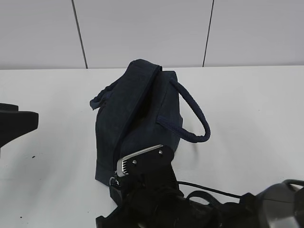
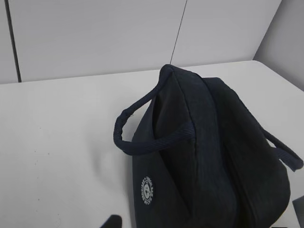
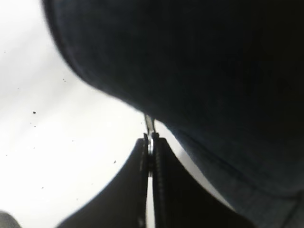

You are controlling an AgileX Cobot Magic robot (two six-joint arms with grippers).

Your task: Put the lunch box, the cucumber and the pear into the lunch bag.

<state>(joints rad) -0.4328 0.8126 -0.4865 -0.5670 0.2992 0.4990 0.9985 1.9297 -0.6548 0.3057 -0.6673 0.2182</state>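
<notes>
Standing alone, one lunch bag (image 1: 135, 123), two handles (image 1: 192, 111)

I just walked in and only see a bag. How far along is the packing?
No food or box is in view, so they may already be inside the bag, though I cannot see in. The right end effector is pinching the silver zipper pull. Whether the zipper is closed cannot be told.

You were looking at a bare lab or test cell: a plain white table (image 1: 52, 190), speckled with tiny dark marks, ran back to pale grey wall panels (image 1: 142, 28) split by thin dark seams.
</notes>
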